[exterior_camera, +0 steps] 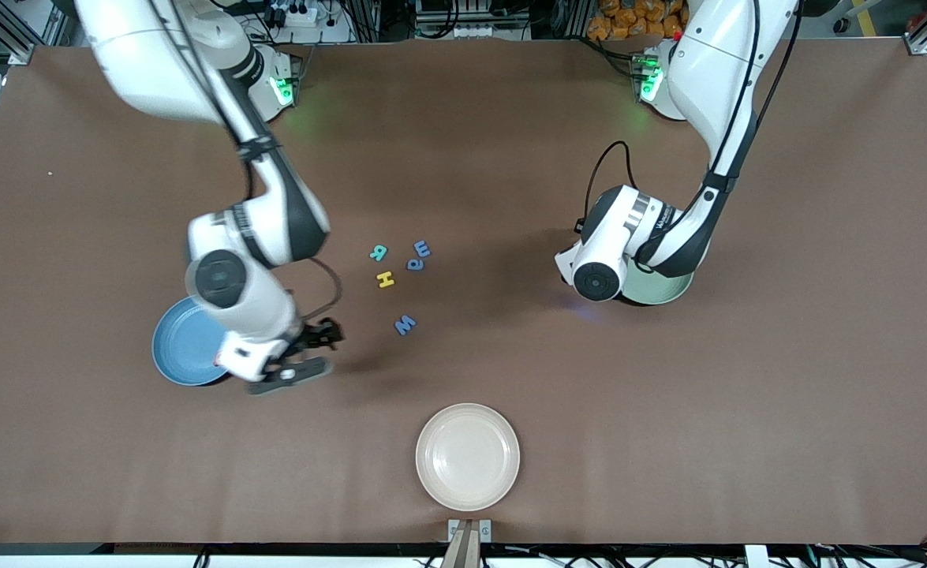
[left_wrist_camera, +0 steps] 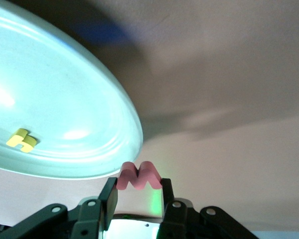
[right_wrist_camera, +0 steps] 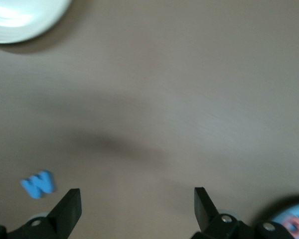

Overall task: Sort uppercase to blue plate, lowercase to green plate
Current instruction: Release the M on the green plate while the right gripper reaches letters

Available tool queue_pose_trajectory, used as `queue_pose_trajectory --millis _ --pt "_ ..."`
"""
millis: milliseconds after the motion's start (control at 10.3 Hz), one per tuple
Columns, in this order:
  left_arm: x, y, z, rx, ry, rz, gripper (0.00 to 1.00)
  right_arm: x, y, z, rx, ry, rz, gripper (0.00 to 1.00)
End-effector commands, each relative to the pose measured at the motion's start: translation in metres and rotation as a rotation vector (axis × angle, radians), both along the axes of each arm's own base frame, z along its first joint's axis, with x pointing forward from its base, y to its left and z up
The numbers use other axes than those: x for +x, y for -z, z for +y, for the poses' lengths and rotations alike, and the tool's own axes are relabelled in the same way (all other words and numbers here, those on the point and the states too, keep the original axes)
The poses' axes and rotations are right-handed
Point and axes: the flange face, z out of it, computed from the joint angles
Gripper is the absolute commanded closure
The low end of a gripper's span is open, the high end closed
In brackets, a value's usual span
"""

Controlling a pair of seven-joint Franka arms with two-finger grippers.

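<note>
One small red w [left_wrist_camera: 138, 176] sits pinched in the left claw [left_wrist_camera: 138, 191]; the right claw [right_wrist_camera: 137, 209] gapes empty.

**Table layout**

Five loose letters, R [exterior_camera: 379, 252], H [exterior_camera: 386, 278], E, e [exterior_camera: 416, 264] and W [exterior_camera: 405, 324], clustered mid-table between blue plate [exterior_camera: 183, 347] at right arm's end and green plate [exterior_camera: 664, 290] at left arm's end. In green plate, h [left_wrist_camera: 21, 140]. Nearest front camera, white plate [exterior_camera: 468, 456].
</note>
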Motion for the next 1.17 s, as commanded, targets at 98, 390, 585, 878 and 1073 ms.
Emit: queue_pose_trajectory --millis 98,390,585,878,1073 --pt "0.002 -0.003 0.024 0.008 0.093 0.009 0.65 -0.004 0.036 0.052 -0.023 -0.102 -0.064 0.0" --pt "0.013 0.003 0.034 -0.006 0.092 -0.022 0.54 -0.016 0.075 0.076 -0.064 -0.202 -0.086 0.0" --pt "0.013 0.004 0.034 -0.008 0.091 -0.023 0.12 -0.036 0.102 0.098 -0.073 -0.247 -0.047 0.0" --pt "0.017 0.001 0.037 -0.012 0.081 -0.029 0.0 -0.073 0.125 0.128 -0.07 -0.286 0.007 0.0" --pt "0.021 -0.004 0.037 -0.03 0.051 -0.034 0.0 -0.086 0.133 0.129 -0.061 -0.286 0.038 0.0"
